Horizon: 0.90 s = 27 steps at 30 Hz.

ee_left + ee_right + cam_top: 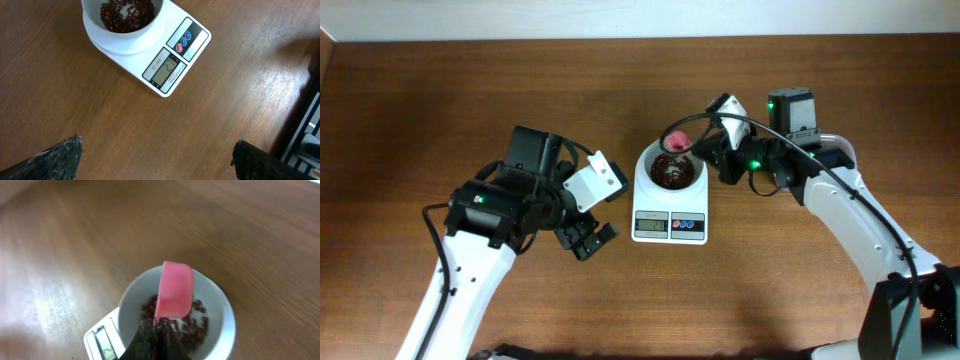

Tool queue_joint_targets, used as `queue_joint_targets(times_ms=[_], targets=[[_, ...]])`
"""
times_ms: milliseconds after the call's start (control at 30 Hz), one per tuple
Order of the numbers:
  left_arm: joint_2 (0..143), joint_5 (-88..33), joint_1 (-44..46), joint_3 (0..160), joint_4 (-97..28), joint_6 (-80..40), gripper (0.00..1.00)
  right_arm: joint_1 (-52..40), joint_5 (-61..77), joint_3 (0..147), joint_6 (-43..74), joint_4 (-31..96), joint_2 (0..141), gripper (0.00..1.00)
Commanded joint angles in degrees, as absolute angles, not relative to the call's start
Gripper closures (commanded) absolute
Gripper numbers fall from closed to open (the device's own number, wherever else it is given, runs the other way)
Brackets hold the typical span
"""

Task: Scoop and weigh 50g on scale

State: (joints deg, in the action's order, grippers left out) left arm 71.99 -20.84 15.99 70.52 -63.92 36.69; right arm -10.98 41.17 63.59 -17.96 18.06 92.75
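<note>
LCD [165, 70] on scale [131, 59]: digits too blurry; other txt: "SF-400".

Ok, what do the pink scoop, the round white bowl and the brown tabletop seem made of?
The pink scoop: probably plastic, smooth, even colour, soft sheen. The round white bowl: likely plastic, possibly ceramic; plain, smooth, thin rim. The brown tabletop: wood or wood-look laminate, streaky grain, satin glare.

Ahead of the jaws of the left gripper [156, 162], the picture's top edge cuts off the bowl [92, 22] of beans [125, 12], and the digits on the scale [150, 50] display [166, 68] are too small to read. The right gripper [155, 342] is blurred; the handle of the pink scoop [174, 290] is hidden between its jaws, and the scale beneath is cut off.
</note>
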Motion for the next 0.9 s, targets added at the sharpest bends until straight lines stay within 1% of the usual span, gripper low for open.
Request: queue_joint_targets(times_ms=[0, 33, 100, 133, 167, 200, 233, 267, 333, 367, 400, 433, 500, 567, 633, 667, 767, 800, 867], targets=[[71.33, -21.67, 15.75, 71.4, -63.96, 37.78, 0.01, -11.29, 49.41, 63.64, -21.78, 18.17, 93.17, 0.96], [71.33, -21.65, 15.75, 71.4, -63.96, 37.78, 0.01, -11.29, 44.23, 63.64, -22.39, 18.2, 93.17, 0.96], [71.33, -21.65, 15.75, 71.4, -63.96, 37.78, 0.01, -11.31, 36.86, 63.64, -19.44, 18.92, 93.17, 0.96], [71.33, -21.65, 15.75, 71.4, -63.96, 37.78, 0.01, -11.29, 42.89, 63.66, -20.29, 19.44, 93.17, 0.96], [71.33, -21.67, 15.75, 71.4, -63.96, 37.78, 0.01, -11.29, 48.95, 63.66, -23.59, 19.49, 93.17, 0.96], [71.33, -21.67, 15.75, 71.4, -63.96, 37.78, 0.01, -11.29, 46.13, 63.66, -25.06, 19.4, 93.17, 0.96], [71.33, -21.67, 15.75, 71.4, -63.96, 37.78, 0.01, -11.29, 37.26, 63.66, -22.74, 19.77, 93.17, 0.96], [71.33, -21.65, 15.75, 71.4, -63.96, 37.78, 0.01, -11.31, 34.24, 63.66, -20.14, 20.88, 93.17, 0.96], [71.33, -21.67, 15.75, 71.4, -63.96, 37.78, 0.01, -11.29, 46.94, 63.66, -23.35, 21.19, 93.17, 0.96], [71.33, -21.65, 15.75, 71.4, -63.94, 37.78, 0.01, -11.29, 46.5, 63.66, -24.58, 21.04, 93.17, 0.96], [71.33, -21.65, 15.75, 71.4, -63.96, 37.78, 0.01, -11.29, 40.47, 63.66, -23.83, 21.02, 93.17, 0.96], [71.33, -21.67, 15.75, 71.4, -63.96, 37.78, 0.01, -11.31, 38.44, 63.66, -23.14, 20.99, 93.17, 0.96], [71.33, -21.65, 15.75, 71.4, -63.96, 37.78, 0.01, -11.29, 41.74, 63.96, -23.11, 20.1, 92.77, 0.96], [71.33, -21.65, 15.75, 71.4, -63.96, 37.78, 0.01, -11.29, 41.93, 64.4, -23.11, 20.32, 91.9, 0.96], [71.33, -21.65, 15.75, 71.4, -63.96, 37.78, 0.01, -11.62, 39.62, 64.4, -23.16, 20.43, 91.66, 0.96], [71.33, -21.65, 15.75, 71.4, -63.96, 37.78, 0.01, -12.67, 35.92, 64.4, -23.16, 21.06, 91.81, 0.96], [71.33, -21.67, 15.75, 71.4, -63.96, 37.78, 0.01, -15.73, 35.77, 64.42, -24.86, 21.21, 91.79, 0.96], [71.33, -21.65, 15.75, 71.4, -63.96, 37.78, 0.01, -16.64, 32.99, 64.42, -27.81, 20.95, 91.81, 0.96], [71.33, -21.65, 15.75, 71.4, -63.96, 37.78, 0.01, -16.97, 24.32, 64.47, -27.59, 20.16, 91.74, 0.96]])
